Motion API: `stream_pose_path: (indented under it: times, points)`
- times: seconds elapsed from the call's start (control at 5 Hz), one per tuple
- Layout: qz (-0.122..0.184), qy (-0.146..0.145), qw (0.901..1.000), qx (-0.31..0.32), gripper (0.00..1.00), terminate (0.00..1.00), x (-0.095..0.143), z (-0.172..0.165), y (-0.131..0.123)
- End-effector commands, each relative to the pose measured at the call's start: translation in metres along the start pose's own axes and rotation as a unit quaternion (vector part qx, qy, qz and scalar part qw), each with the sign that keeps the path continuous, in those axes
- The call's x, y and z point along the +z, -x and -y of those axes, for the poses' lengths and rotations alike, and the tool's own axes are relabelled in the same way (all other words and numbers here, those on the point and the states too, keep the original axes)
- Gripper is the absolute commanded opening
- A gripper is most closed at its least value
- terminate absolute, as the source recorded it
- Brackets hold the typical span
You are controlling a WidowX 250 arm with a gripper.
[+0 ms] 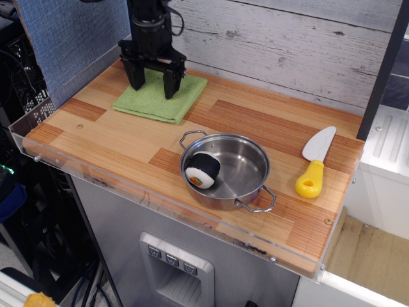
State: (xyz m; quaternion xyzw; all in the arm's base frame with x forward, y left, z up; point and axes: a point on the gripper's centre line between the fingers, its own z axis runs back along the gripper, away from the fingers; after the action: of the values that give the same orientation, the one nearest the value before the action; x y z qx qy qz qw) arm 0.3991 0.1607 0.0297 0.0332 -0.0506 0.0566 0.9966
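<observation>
Observation.image, my only feed, has the gripper [154,89] standing over the green cloth [153,105] at the back left of the wooden table [115,144], fingers apart with nothing between them. I cannot tell from this angle whether the tips touch the cloth or hang just above it. That is my main worry: pressing down blind could drive the tips into the wood, or pin the cloth and drag it into a bunch. The tip nearer the blue panel [70,45] sits close to the cloth's edge, so a pinch there might catch only a corner or miss the fabric. A thin, flat cloth gives little to grab and could slip out. The panel is near the arm, so a swing that way risks a knock. The steel pot [255,153] holding a toy sushi roll [202,170] and the yellow-handled knife [316,163] lie well apart at the front right, safe enough in my judgement. As for pose, the arm comes straight down from above, wrist vertical, fingers pointing at the table over the cloth's far part
</observation>
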Motion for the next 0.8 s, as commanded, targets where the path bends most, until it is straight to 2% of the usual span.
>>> stream_pose_path:
  times: [0.0,0.2,0.6]
  points:
    - [0.082,0.003,0.9963,0.025,1.0,0.0,0.11,-0.017,0.002]
    - [0.07,0.016,0.9972,0.019,1.0,0.0,0.116,-0.01,0.005]
    - [0.038,0.007,0.9992,-0.011,1.0,0.0,0.117,0.006,0.014]
